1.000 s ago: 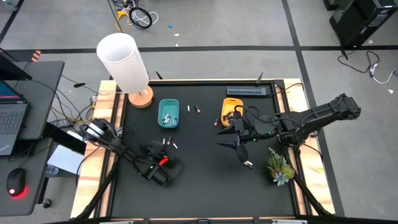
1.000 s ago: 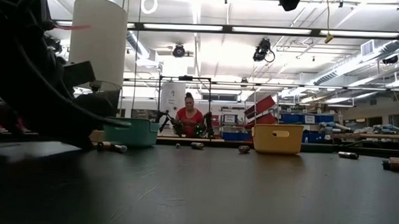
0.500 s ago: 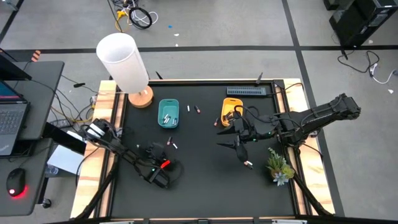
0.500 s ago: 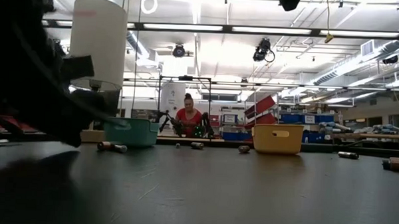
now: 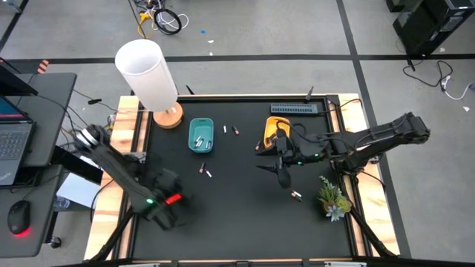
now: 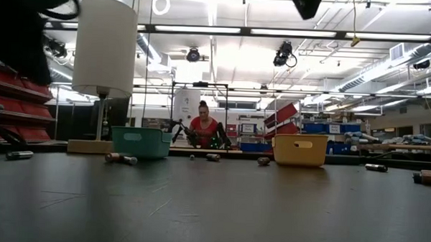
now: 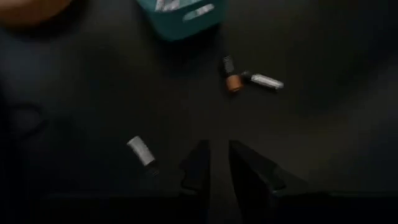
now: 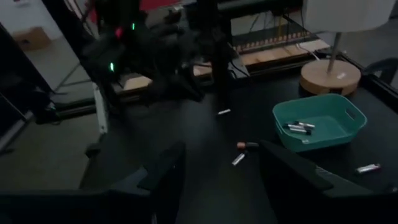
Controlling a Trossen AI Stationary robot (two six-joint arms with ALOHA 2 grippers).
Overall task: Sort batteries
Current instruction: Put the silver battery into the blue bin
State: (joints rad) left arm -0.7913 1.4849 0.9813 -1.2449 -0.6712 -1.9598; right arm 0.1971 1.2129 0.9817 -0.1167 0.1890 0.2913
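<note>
Batteries [image 5: 205,170] lie in little groups on my black desk [image 5: 237,215]. My left tool [image 7: 216,163] hangs over the near left part of the desk, its two fingers almost together with nothing between them. One silver battery [image 7: 140,151] lies just beside it. Farther back a white lamp [image 5: 151,76] stands at the left corner. Next to it sits the teal tray [image 5: 201,136] with a few silver batteries inside. Three more batteries [image 5: 231,130] lie between that tray and the yellow tray [image 5: 275,131]. My right tool [image 5: 277,157] floats just in front of the yellow tray, fingers spread wide, holding nothing. Two batteries lie nearer, close to a small plant [image 5: 333,196] on the right.
</note>
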